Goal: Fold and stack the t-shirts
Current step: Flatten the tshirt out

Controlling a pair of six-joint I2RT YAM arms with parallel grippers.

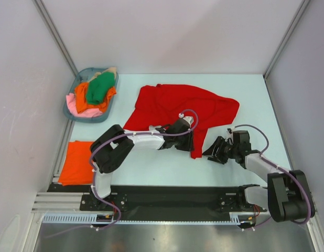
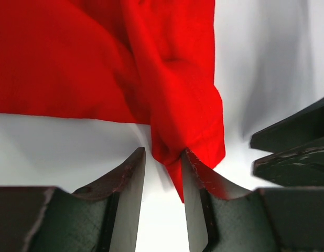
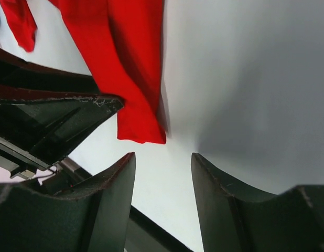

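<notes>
Red is the largest patch seen from above: one red t-shirt (image 1: 172,102) lies spread and rumpled across the middle of the pale table (image 1: 151,168), with a narrow strip of it trailing toward the arms. One blue-grey basket (image 1: 94,120) sits at the far left corner and holds four bunched shirts: green (image 1: 100,89) on top, orange (image 1: 82,97), pink (image 1: 86,112) and beige (image 1: 110,71). A second orange shirt (image 1: 77,163) lies folded flat at the near left edge, which makes six shirts in all. The left gripper (image 1: 188,143) reaches to the near edge of the red shirt, and the right gripper (image 1: 210,152) rests just beside that trailing strip, near the other gripper but apart from it. In the left wrist view, a pointed corner of the red t-shirt (image 2: 73,58) hangs between the two fingers (image 2: 128,181). It touches the right one, and a sliver of table shows against the left one, so the jaws are apart around the cloth and not pinched on it. In the right wrist view, the right gripper (image 3: 163,199) stands with its jaws parted over bare table and nothing between them. The red hem (image 3: 141,128) ends just ahead of its fingertips, with the left arm's dark gripper beside it.
</notes>
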